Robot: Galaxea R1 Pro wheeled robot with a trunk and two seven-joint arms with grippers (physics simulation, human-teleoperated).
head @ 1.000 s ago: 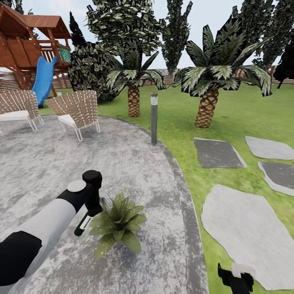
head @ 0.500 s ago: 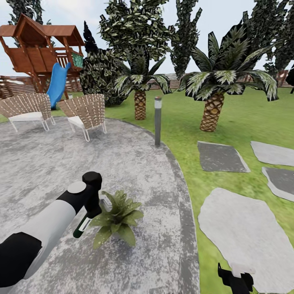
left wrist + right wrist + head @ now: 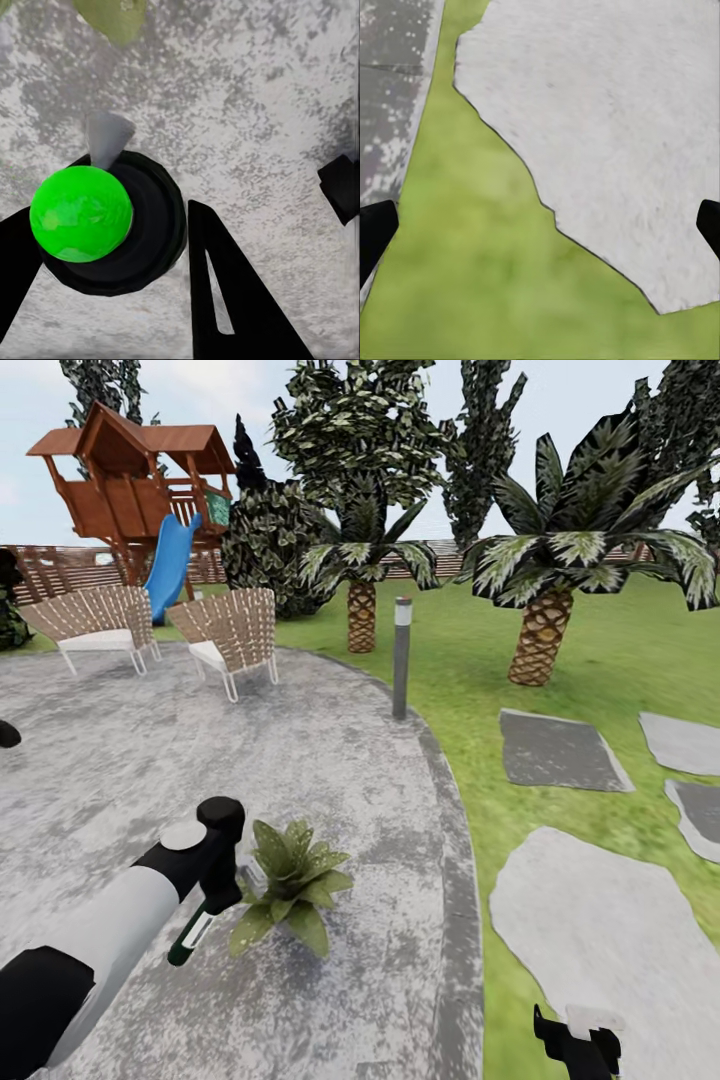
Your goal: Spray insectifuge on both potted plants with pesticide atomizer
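Note:
A potted plant (image 3: 290, 880), a rosette of broad green leaves, stands on the round grey patio (image 3: 130, 780). My left gripper (image 3: 222, 885) hangs just to its left, shut on the pesticide atomizer (image 3: 190, 938), whose slim white and dark body slants down from the fingers. The left wrist view looks down on the atomizer (image 3: 112, 225): a green ball on a round black body with a grey nozzle, held in my left gripper (image 3: 109, 217) between black fingers (image 3: 225, 292). My right gripper (image 3: 582, 1042) is low at the right, over the lawn. In its wrist view the right gripper (image 3: 540, 225) is open and holds nothing.
Two wicker chairs (image 3: 235, 635) stand at the patio's far side, and a grey bollard lamp (image 3: 402, 658) at its edge. Palms (image 3: 545, 630) and flat stepping stones (image 3: 600, 930) lie on the lawn to the right. A wooden playhouse with a blue slide (image 3: 170, 565) stands far left.
The whole view has swung to the left, so the scene sits further right in the picture. My left gripper keeps the atomizer beside the plant. The right gripper has not moved.

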